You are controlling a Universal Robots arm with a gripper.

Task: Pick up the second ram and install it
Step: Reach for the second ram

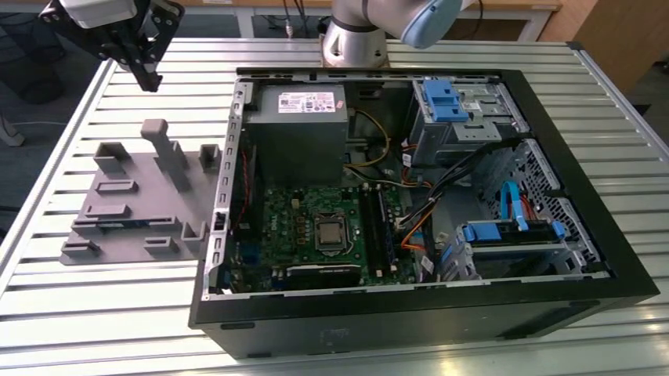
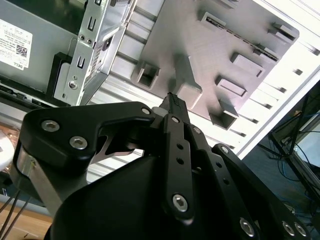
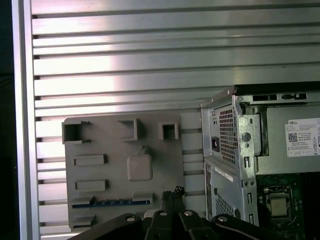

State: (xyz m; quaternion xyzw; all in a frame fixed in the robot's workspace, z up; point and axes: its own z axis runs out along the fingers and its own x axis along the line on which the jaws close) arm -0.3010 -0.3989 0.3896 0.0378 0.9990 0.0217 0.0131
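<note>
Gripper [image 1: 150,77] hangs high over the slatted table [image 1: 125,313] in the exterior view, beyond the grey tray [image 1: 136,207] and to the exterior view's left of the open computer case [image 1: 418,313]. The second ram [image 1: 113,225] stands on edge in the half of the tray nearest the camera. In the second wrist view the fingers [image 2: 175,150] sit closed together, empty, above the tray. In the first wrist view the ram [image 3: 111,202] rests in its tray slot, apart from the tips.

I work over a ribbed aluminium table [image 1: 94,313], its slats shining under bright light. In the exterior view, wooden furniture [image 1: 616,31] stands at one o'clock and dark floor [image 1: 12,188] lies at nine.
</note>
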